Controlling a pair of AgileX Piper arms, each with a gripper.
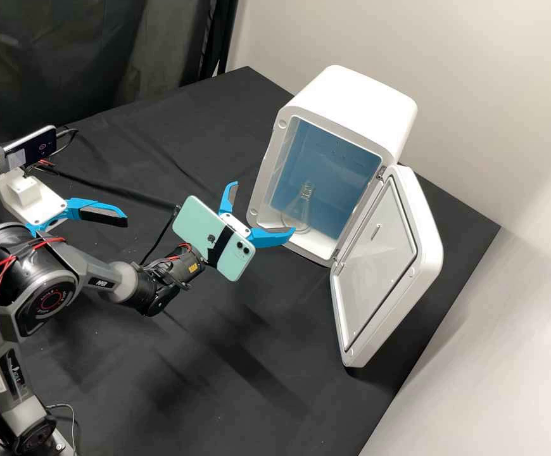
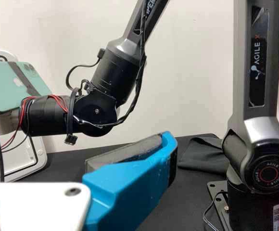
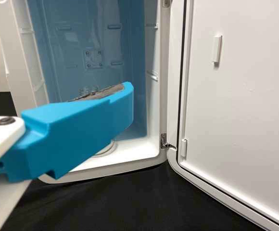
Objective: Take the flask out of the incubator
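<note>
A clear glass flask [image 1: 305, 197] stands upright on the floor of the white incubator [image 1: 351, 107], inside its blue chamber [image 3: 96, 43]. The door [image 1: 386, 259] hangs wide open to the right. My right gripper [image 1: 254, 216] is open just in front of the chamber mouth, level with the flask and apart from it. One of its fingers [image 3: 77, 127] covers most of the flask in the right wrist view. At the far left of the bench, well away from the incubator, my left gripper [image 1: 104, 228] is open and empty, its finger [image 2: 130, 173] pointing towards the right arm.
A mint-green phone [image 1: 215, 237] is strapped to the right wrist. The open door [image 3: 235, 106] takes up the room to the right of the chamber. The black bench [image 1: 225, 354] ends close behind and right of the incubator. An arm's base [image 2: 257, 159] stands near the left gripper.
</note>
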